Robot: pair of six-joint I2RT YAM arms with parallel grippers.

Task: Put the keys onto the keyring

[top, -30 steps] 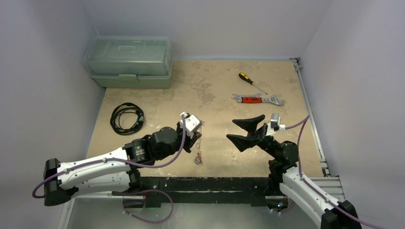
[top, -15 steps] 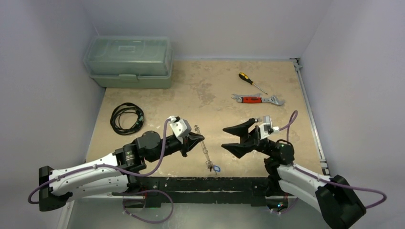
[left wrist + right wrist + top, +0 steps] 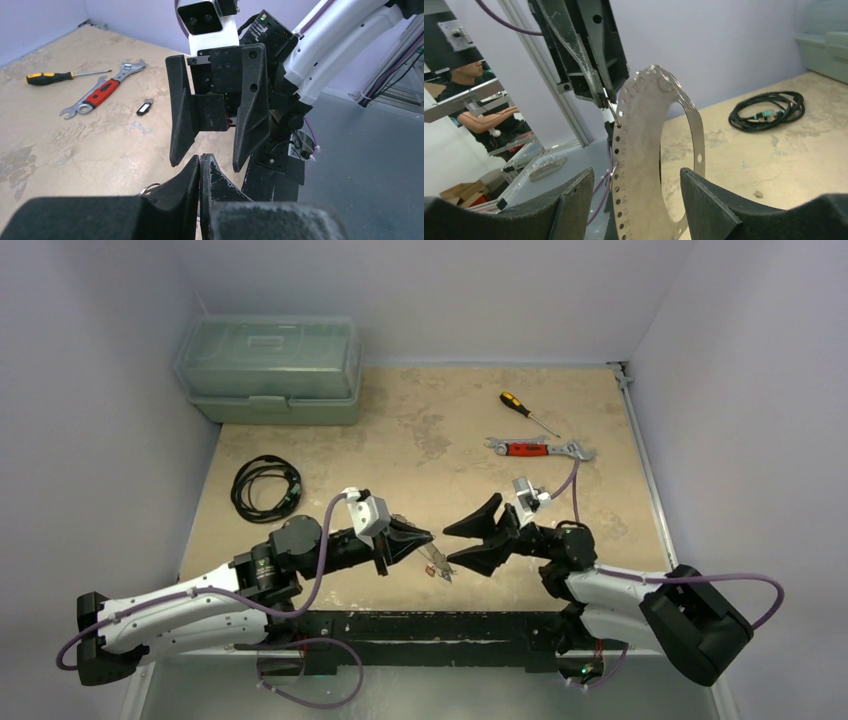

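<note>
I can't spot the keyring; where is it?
The keyring is front centre in the top view, held by the left gripper, facing the open right gripper.

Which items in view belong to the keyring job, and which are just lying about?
Job in hand:
keyring, pinched by the left gripper; keys dangling below it; black-tagged key lying loose; open right gripper.

Lying about:
toolbox; coiled black cable; screwdriver; red-handled wrench.

Toolbox (image 3: 268,368), cable (image 3: 265,487), screwdriver (image 3: 528,412), wrench (image 3: 538,448)
</note>
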